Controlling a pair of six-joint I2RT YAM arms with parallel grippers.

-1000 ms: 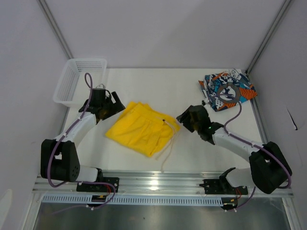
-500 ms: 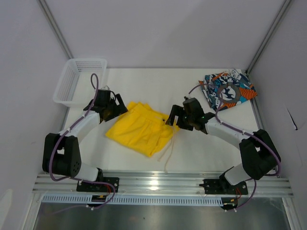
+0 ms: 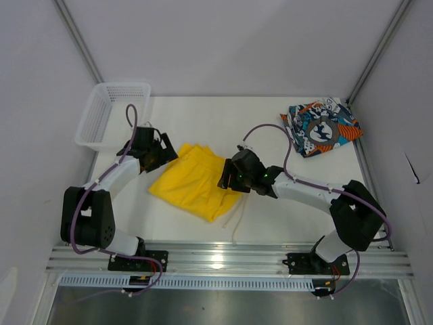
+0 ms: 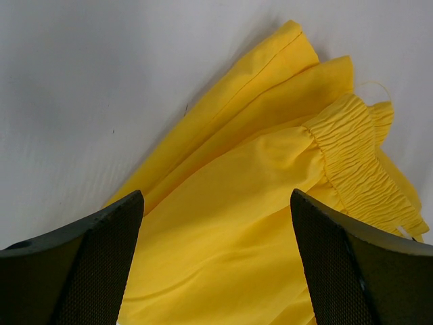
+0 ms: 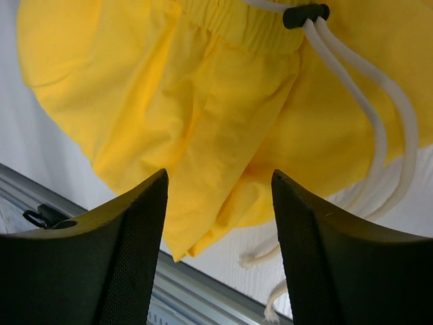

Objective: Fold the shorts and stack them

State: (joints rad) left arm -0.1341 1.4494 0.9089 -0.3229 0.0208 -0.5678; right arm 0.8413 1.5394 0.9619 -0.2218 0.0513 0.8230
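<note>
The yellow shorts (image 3: 193, 181) lie rumpled in the middle of the table, their white drawstring (image 3: 237, 215) trailing toward the near edge. The printed shorts (image 3: 321, 126) lie folded at the back right. My left gripper (image 3: 164, 154) is open at the yellow shorts' back left corner; in the left wrist view its jaws straddle yellow cloth (image 4: 223, 223) without closing. My right gripper (image 3: 226, 177) is open over the shorts' right edge by the waistband; the right wrist view shows yellow cloth (image 5: 203, 135) and the drawstring (image 5: 369, 108) between its spread jaws.
A white mesh basket (image 3: 111, 115) stands at the back left corner. The metal rail (image 3: 223, 254) runs along the near table edge. Grey walls close in the left, right and back sides.
My right gripper has moved left from beside the shorts to over their right edge. My left gripper is still at the shorts' back left corner. The shorts have not moved.
</note>
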